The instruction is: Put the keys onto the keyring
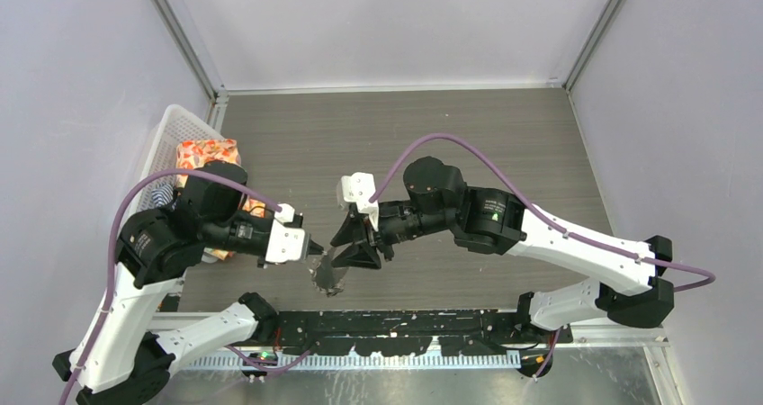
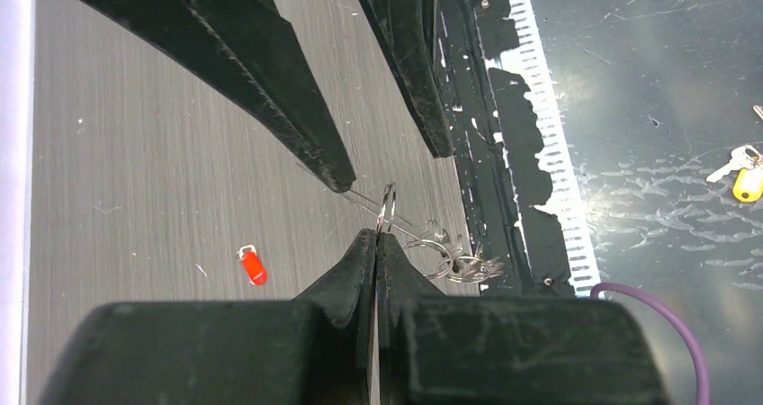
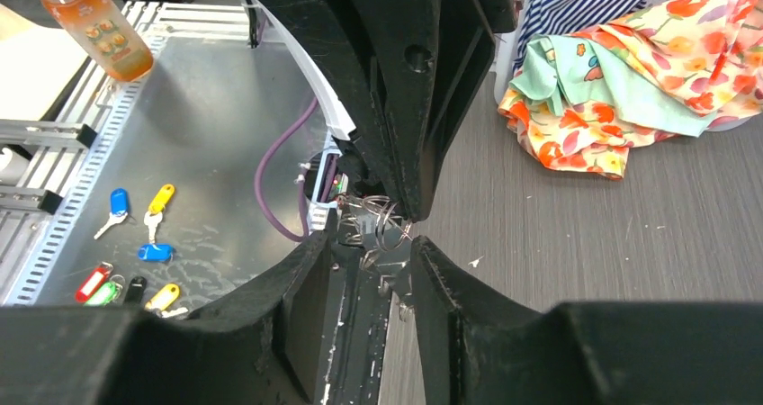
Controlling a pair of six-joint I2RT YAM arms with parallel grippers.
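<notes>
The left claw (image 2: 375, 236) is clamped together on the large thin silver wire keyring (image 2: 388, 205), holding it upright with its small silver rings (image 2: 454, 263) dangling. The right claw (image 2: 392, 167) stands apart beside the loop, gripping nothing. The tiny red key tag with a small silver loop (image 2: 253, 266) lies alone on the grey wood-grain table (image 2: 135, 153), well apart from both. I judge 2 risks: a right fingertip so near the wire could snag it and twist the loop out of the left claw's narrow pinch, and the flat red tag may skid away when grabbed.
</notes>
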